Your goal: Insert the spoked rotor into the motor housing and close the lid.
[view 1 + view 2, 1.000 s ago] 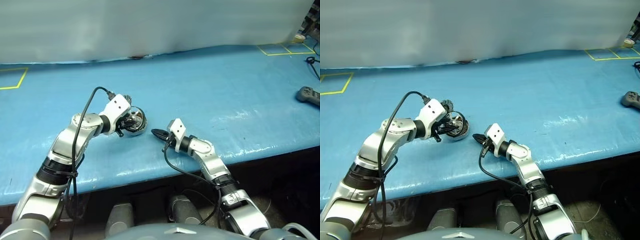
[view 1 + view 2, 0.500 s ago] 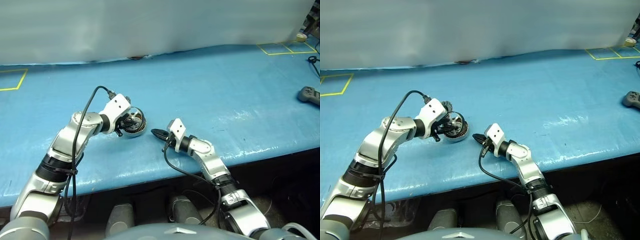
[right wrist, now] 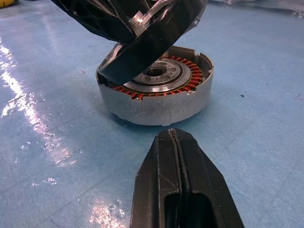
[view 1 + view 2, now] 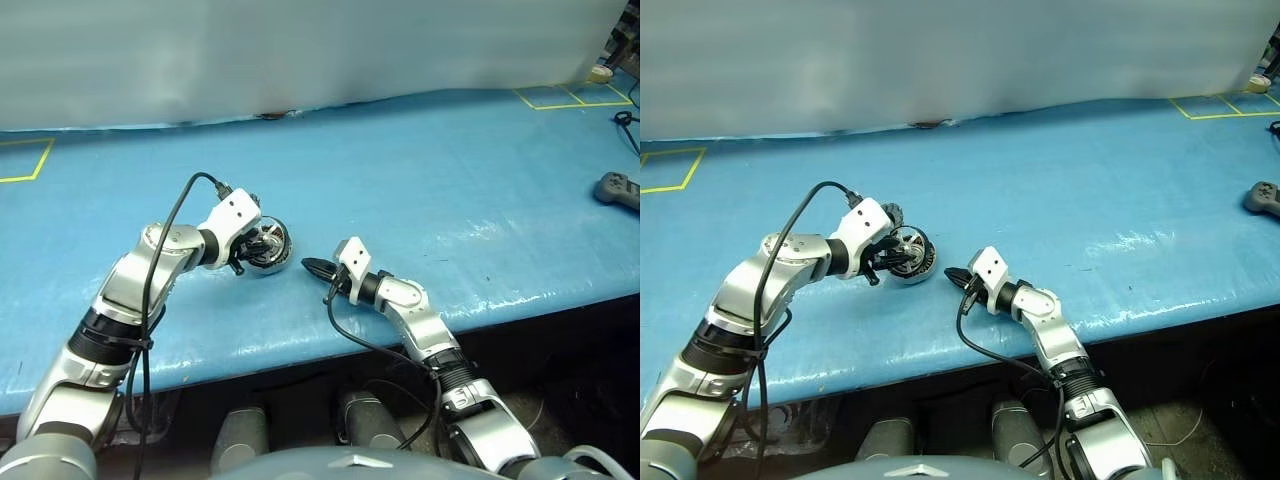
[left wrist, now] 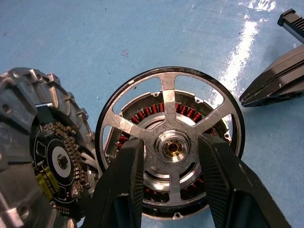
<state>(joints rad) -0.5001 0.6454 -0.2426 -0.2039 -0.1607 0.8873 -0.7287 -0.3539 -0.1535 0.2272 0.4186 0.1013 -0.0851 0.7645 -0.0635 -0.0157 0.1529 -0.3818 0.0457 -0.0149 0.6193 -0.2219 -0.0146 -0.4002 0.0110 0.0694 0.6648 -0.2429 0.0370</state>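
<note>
Spoked rotor (image 5: 170, 142) tilted above motor housing (image 3: 156, 97).

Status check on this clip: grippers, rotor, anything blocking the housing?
Left gripper clamps spoked rotor, tilted over motor housing, not seated. Right gripper shut, empty, beside housing. Lid swung open; nothing blocking.

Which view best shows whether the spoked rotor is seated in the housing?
Right wrist view: from the side, the spoked rotor hangs tilted above the motor housing. Left wrist view is top-down; the head views show it small.
</note>
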